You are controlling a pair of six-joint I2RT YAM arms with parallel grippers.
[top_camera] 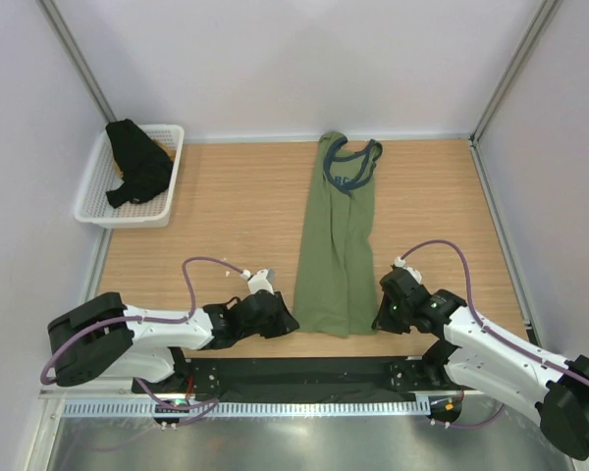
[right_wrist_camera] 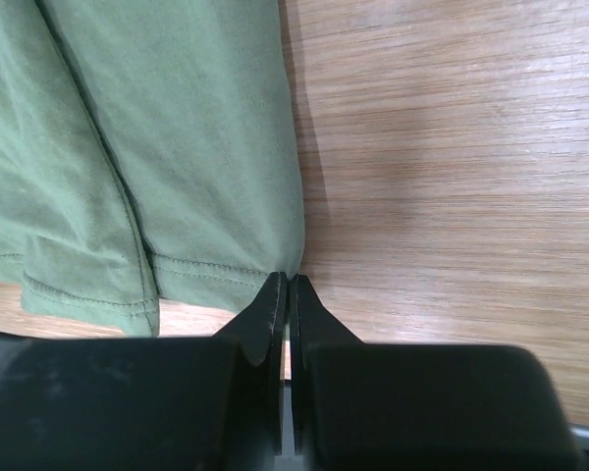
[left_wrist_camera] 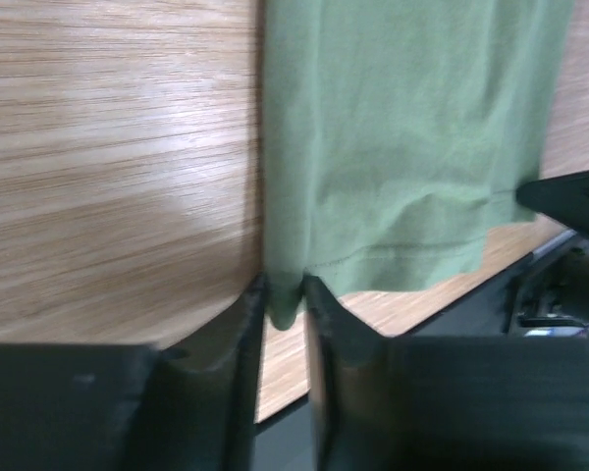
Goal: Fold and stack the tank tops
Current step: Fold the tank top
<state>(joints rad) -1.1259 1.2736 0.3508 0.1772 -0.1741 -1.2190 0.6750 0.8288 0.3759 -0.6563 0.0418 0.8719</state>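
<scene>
Tabletop (top_camera: pixel 226 206) is pale wood grain, walled in by white panels on three sides. Olive green tank top (top_camera: pixel 336 255) lies flat down the middle of it, folded lengthwise into a long narrow strip: navy-trimmed neck and straps at the far end, hem at the near end close to the arm bases. One lengthwise fold line shows in the right wrist view. White mesh basket (top_camera: pixel 176 167) sits at the far left corner, well apart from the green strip. Black tank top (top_camera: pixel 135 167) is bunched inside it, partly draped over the rim. I have both arms reaching low and inward to the hem, one on each side. Left tool (left_wrist_camera: pixel 283 294) is at the near left hem corner, its jaws narrow with the corner of green cloth filling the gap between them, so it reads as a pinch. Right tool (right_wrist_camera: pixel 285 285) is at the near right hem corner, jaws pressed together with the tips just meeting the cloth edge; I cannot tell whether any fabric is caught between them.
</scene>
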